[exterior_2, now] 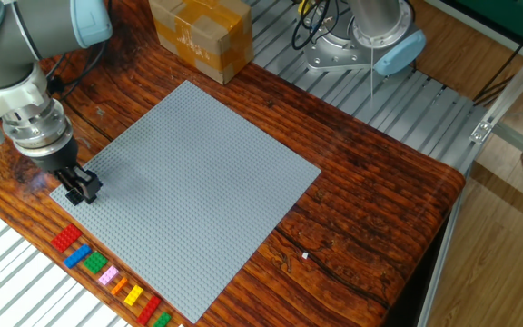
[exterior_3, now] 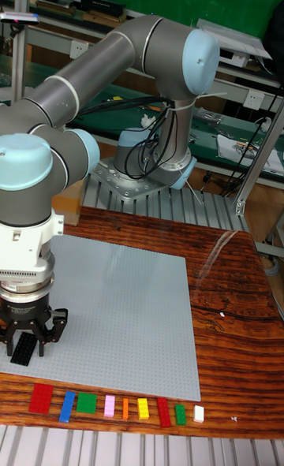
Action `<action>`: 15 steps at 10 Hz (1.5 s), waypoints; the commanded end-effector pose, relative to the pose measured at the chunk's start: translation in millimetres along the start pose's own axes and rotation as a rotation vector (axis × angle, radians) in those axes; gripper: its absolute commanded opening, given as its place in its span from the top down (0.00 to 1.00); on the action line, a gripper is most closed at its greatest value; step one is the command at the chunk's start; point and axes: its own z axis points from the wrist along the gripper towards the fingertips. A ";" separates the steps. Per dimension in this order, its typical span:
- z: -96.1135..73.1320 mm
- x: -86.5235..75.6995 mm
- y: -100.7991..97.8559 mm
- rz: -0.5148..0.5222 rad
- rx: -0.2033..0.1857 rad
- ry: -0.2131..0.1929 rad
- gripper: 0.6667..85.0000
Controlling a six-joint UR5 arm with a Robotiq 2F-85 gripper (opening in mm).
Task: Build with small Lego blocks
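the gripper points straight down over the near left corner of the grey baseplate, its two fingers pinching a black lego block between them; whether the block touches the plate cannot be told. the remaining small lego blocks lie in a row on the wooden table just beside the plate's near edge: red, blue, green, pink, orange, yellow, red, green, then a white one. a brown cardboard box sits beyond the plate's far corner.
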 end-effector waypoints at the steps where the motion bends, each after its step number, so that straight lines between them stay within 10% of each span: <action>1: -2.1 -0.3 1.5 0.011 -0.005 -0.004 0.40; 15: -5.4 0.6 4.1 0.004 -0.007 -0.013 0.39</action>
